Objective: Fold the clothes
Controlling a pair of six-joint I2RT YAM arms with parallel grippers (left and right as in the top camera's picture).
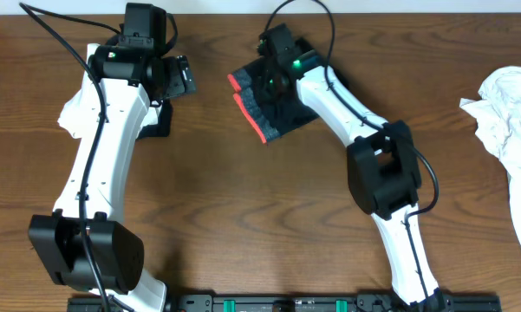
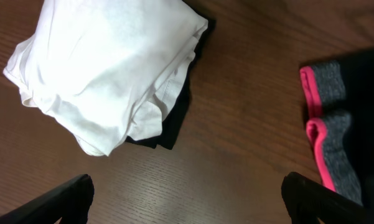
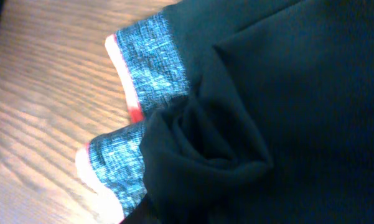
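Black shorts (image 1: 273, 108) with grey and red cuffs lie at the back centre of the table. They fill the right wrist view (image 3: 286, 93), where the cloth is bunched up at the middle. My right gripper (image 1: 276, 76) is down on the shorts and looks shut on that bunched cloth; its fingers are mostly hidden by the fabric. My left gripper (image 2: 190, 205) is open and empty, above bare wood between a folded stack and the shorts (image 2: 336, 124). The stack is a white garment (image 2: 106, 68) on a black one (image 2: 174, 124).
A crumpled pile of white clothes (image 1: 513, 117) lies at the right edge of the table. The folded stack (image 1: 72, 117) sits at the back left, partly under the left arm. Bare wood covers the middle and front of the table (image 1: 243, 225).
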